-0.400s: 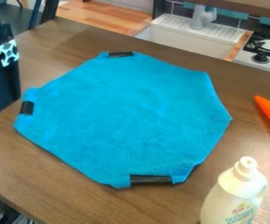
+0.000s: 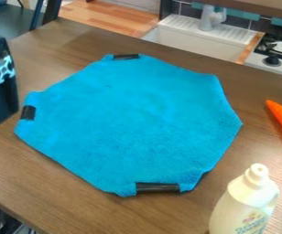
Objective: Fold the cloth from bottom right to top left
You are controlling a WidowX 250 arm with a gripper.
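The blue cloth (image 2: pixel 128 123) lies flat and unfolded on the wooden table (image 2: pixel 51 187), between three and four o'clock from the black pincer (image 2: pixel 0 91); whether the pincer is released, clenched or grasping anything, I cannot tell. Black strips sit on the cloth's edge at twelve (image 2: pixel 126 56), nine (image 2: pixel 28 112) and about six o'clock (image 2: pixel 157 188). The pale bottle (image 2: pixel 244 201) stands near it, between four and five o'clock, its contents indiscernible. The sink (image 2: pixel 189 40) is beyond, towards one.
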